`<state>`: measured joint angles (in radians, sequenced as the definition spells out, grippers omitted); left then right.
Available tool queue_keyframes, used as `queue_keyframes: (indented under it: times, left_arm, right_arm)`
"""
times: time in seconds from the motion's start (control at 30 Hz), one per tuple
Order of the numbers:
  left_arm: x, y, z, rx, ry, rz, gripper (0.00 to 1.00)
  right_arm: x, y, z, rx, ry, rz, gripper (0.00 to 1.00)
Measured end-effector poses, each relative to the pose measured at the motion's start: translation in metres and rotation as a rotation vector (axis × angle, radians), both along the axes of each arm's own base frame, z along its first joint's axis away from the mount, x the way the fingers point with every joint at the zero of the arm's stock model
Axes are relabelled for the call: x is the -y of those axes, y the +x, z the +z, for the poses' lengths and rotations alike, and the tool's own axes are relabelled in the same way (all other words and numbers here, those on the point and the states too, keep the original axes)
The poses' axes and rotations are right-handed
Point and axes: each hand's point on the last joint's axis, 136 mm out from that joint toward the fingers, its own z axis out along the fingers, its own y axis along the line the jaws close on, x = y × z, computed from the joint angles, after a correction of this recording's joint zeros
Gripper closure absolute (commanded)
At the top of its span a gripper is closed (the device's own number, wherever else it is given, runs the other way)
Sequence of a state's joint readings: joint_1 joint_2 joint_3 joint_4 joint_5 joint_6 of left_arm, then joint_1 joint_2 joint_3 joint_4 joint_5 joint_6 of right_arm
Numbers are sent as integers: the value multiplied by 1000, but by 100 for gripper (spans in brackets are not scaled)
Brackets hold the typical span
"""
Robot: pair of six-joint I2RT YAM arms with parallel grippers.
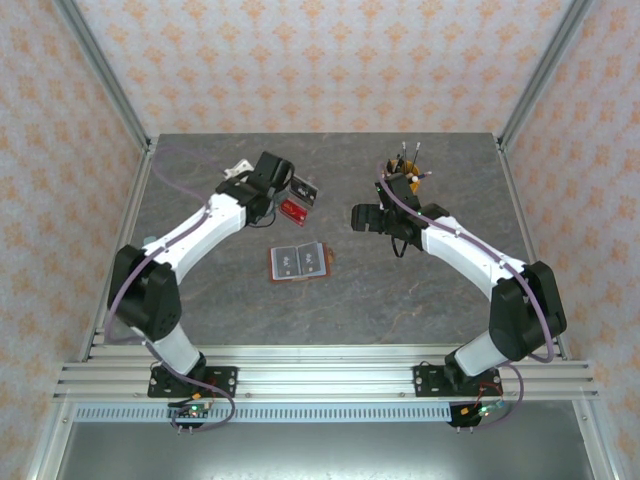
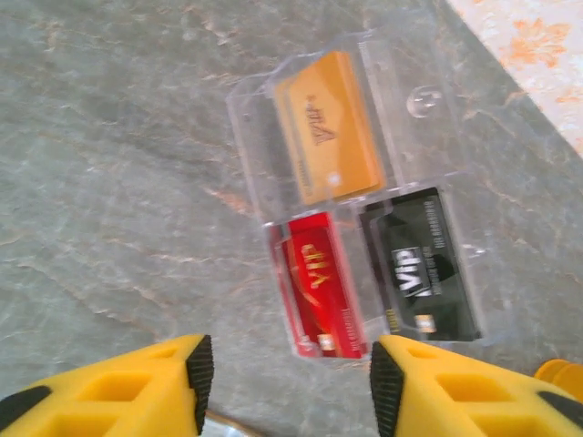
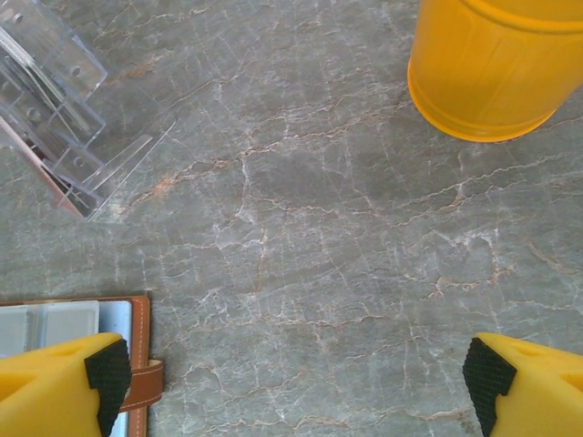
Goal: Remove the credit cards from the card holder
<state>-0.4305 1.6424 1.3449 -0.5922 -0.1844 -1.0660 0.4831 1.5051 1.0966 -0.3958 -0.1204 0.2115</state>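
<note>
Lying open and flat near the middle of the grey marble-patterned table top (image 1: 430,300), the small reddish-brown leather folding card holder (image 1: 297,261) is seen with its pale blue-grey inner pockets facing up. Grey printed cards are held in those pockets. Its right edge and strap tab are caught at the near-left corner of the right wrist view.

Just right and far of it, the right gripper (image 3: 299,375) is held over bare table with jaws spread wide and nothing between them. The right forearm is run far-left from an elbow at the right side, and the wrist is tipped toward the table. Further left and far, the left gripper (image 2: 290,382) is held with jaws released and empty. The left forearm is run far-right from an elbow at the left side.

Just past its fingertips a clear acrylic display stand (image 2: 428,100) is seen, with three thin plastic credit cards (image 2: 414,273) slotted in it. A red card (image 2: 319,287) and a black card (image 2: 426,259) are set side by side, and an orange card (image 2: 328,127) is set in the slot beyond. At the far right a yellow plastic cup (image 3: 496,68) is placed.

Handling, as judged: cards are expected to be light, stiff and slick, so a pinch across the flat faces at a protruding short edge is advised. The leather is judged soft and light and likely to slide or fold, so one half should be pinned by the other gripper while a card is drawn.
</note>
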Motion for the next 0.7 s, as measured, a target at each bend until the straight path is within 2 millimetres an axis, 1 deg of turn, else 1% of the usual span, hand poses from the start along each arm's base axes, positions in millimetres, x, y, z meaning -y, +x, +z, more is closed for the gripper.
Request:
queue_keyframes:
  times: [0.07, 0.13, 0.23, 0.27, 0.3, 0.4, 0.5, 0.63, 0.7]
  left_arm:
    - [-9, -16, -17, -50, 8, -33, 36]
    - [-18, -34, -36, -111, 12, -63, 28]
    - [-29, -57, -50, -157, 22, -100, 12]
    - [-33, -64, -52, -161, 26, -108, 8]
    - [-36, -71, -51, -159, 29, -119, 5]
    - [-45, -87, -45, -133, 36, -133, 1]
    - [-55, -95, -36, -105, 44, -137, 0]
    - [-62, -105, -27, -88, 60, -156, 0]
    - [-64, -109, -24, -83, 65, -166, 0]
  right_arm:
    - [-4, -2, 0, -8, 16, 14, 7]
    - [-9, -4, 0, -18, 40, 34, 8]
    - [-18, -4, 1, -40, 78, 56, 10]
    - [-21, -3, 1, -45, 89, 61, 13]
    - [-26, -2, 1, -55, 106, 65, 17]
    - [-41, 2, -1, -88, 144, 65, 25]
    - [-68, 1, -7, -125, 166, 94, 31]
    - [-110, -16, -23, -199, 183, 151, 38]
    - [-128, -26, -32, -238, 184, 174, 40]
